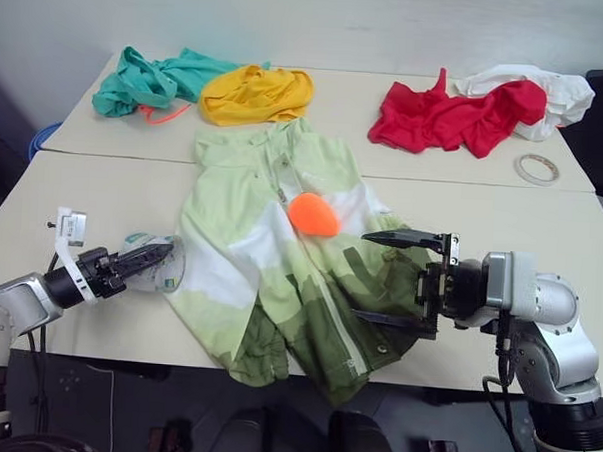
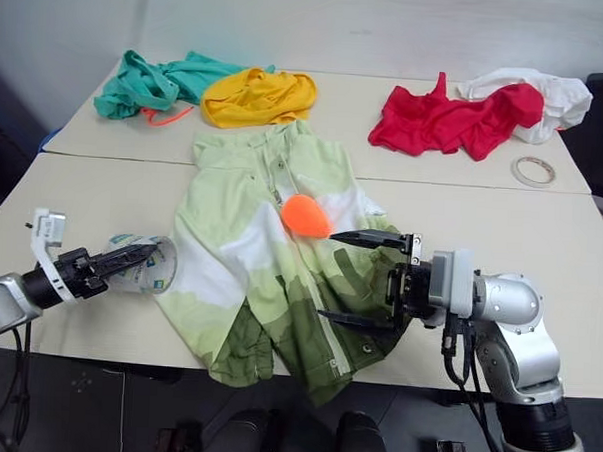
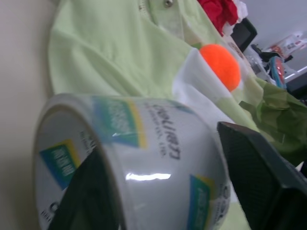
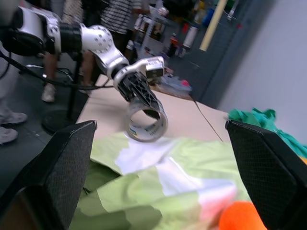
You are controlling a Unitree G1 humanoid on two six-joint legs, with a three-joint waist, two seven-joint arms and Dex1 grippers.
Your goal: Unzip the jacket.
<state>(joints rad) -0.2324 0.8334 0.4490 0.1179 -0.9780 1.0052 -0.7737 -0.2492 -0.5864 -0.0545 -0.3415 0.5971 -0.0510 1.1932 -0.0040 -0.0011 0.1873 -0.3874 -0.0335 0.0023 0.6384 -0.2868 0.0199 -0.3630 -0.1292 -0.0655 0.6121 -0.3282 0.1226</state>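
Your left claw (image 1: 152, 259) has a roll of clear tape (image 1: 164, 265) between its fingers at the jacket's left edge, one finger inside the ring; a firm grip can't be confirmed. Your right claw (image 1: 395, 278) is spread wide, hovering over the jacket's (image 1: 270, 265) dark olive part, holding nothing. The jacket lies flat mid-tabletop (image 1: 103, 192), orange object (image 1: 313, 215) on its chest.

A robotics lab or workshop. Two plain beige tables (image 1: 103, 192) pushed together stand against a bare pale wall (image 1: 320, 22). Beyond them, people stand on a dark grey floor (image 4: 29, 112) near a black equipment stand (image 4: 72, 91) with cables and cluttered shelves of bottles and boxes (image 4: 168, 33).
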